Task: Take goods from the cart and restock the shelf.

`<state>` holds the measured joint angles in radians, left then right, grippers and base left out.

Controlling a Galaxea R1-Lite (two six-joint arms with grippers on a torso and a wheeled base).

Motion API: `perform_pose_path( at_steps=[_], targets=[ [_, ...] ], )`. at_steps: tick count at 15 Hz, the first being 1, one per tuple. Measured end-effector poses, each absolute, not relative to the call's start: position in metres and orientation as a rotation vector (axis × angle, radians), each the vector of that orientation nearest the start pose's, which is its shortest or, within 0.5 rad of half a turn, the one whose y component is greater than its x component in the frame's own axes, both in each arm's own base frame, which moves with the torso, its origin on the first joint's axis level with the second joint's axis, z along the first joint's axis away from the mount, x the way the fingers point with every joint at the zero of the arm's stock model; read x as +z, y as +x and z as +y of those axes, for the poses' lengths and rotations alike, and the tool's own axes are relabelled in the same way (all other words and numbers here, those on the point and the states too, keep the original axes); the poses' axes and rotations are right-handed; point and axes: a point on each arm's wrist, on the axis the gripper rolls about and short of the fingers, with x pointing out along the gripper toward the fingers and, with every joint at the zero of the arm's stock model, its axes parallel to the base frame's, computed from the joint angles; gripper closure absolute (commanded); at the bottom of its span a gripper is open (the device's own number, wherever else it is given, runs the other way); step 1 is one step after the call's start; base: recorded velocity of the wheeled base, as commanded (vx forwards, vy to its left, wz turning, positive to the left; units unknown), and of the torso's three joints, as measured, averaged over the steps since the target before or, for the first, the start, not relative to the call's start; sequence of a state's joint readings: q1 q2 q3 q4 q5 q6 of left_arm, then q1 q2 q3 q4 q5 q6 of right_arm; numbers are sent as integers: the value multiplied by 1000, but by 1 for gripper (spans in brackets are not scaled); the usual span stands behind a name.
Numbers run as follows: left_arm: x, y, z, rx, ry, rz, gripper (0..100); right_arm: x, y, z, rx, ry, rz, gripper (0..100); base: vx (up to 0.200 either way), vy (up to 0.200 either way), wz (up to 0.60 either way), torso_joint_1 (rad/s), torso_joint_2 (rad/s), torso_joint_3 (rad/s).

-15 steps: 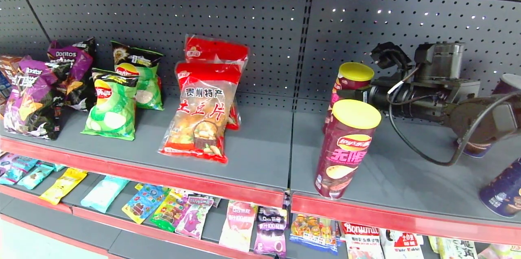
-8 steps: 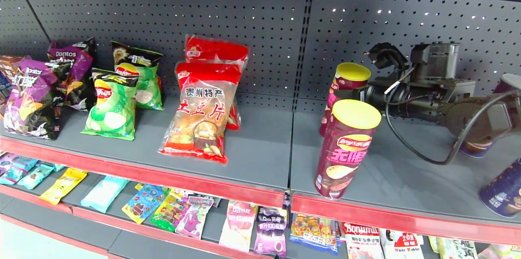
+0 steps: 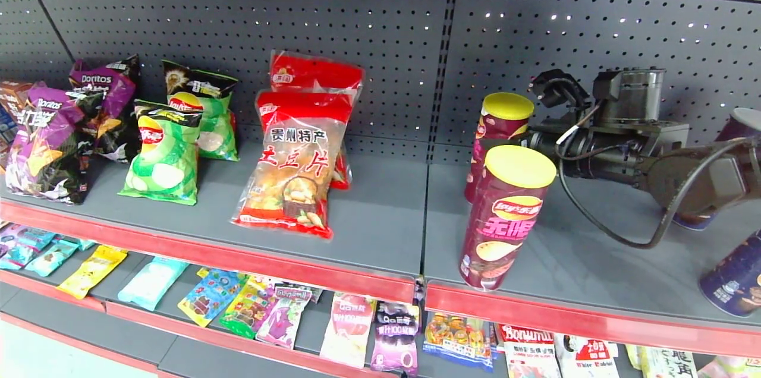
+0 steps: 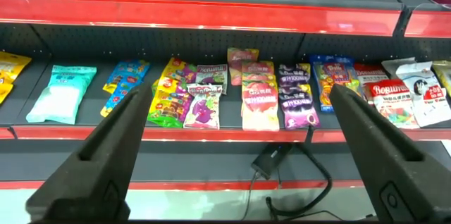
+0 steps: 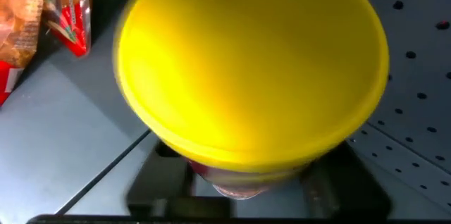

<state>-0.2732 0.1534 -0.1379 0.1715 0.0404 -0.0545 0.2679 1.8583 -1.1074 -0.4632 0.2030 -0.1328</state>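
- Dark pegboard panels back a grey upper shelf with a red front lip. The goods stand on it in rows by kind, faces turned outward for shoppers.
- To the left sit purple tortilla-chip bags and green crisp bags. Two red potato-slice bags lean one behind the other mid-shelf.
- On the right section a maroon crisp can with a yellow lid stands upright near the lip.
- The right tool is opening to let go of a matching rear can, directly behind the front one. The side grip likely kept it upright and clear of the lid.
- Its base is hidden by the front can, so I cannot tell whether it rests on the shelf yet.
- The placing step looks nearly done, with finishing the release and backing off remaining.
- The left tool hangs low with its fingers spread apart and nothing held, facing the candy packets on a lower shelf.
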Motion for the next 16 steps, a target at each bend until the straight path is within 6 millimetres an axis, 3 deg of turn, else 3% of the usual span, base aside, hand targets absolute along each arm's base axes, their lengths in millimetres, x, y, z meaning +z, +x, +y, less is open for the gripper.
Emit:
perform_pose_path(
  at_steps=[8,16],
  targets=[
    [100,-19,6,-226,-26,188,0,200,340,96,474,-138,245,0,0,0,0,0,0,0],
    [106,-19,6,-236,-26,183,0,200,297,76,424,-136,280,0,0,0,0,0,0,0]
  ],
)
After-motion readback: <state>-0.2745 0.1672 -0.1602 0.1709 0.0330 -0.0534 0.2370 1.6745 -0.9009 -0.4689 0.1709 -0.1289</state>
